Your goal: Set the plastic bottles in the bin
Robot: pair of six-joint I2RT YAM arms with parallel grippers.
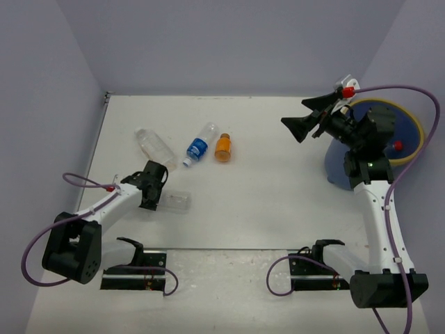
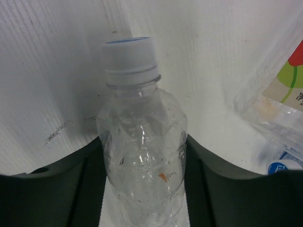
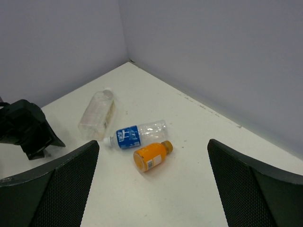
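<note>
Clear bottle [image 2: 140,124] within left claw [image 2: 142,156]

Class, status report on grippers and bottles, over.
Left gripper shut on clear bottle, on table. Right gripper open, empty, near bin. Blue-labelled bottle, orange bottle, second clear bottle loose mid-table. Nothing blocking.

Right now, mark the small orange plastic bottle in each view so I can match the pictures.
Top external: the small orange plastic bottle lies just left of centre, in the upper half.
Left wrist: not in it.
Right wrist: bottom centre, lying on its side.
Shared landmark: the blue-labelled clear plastic bottle lies right beside it in both of those views.
</note>
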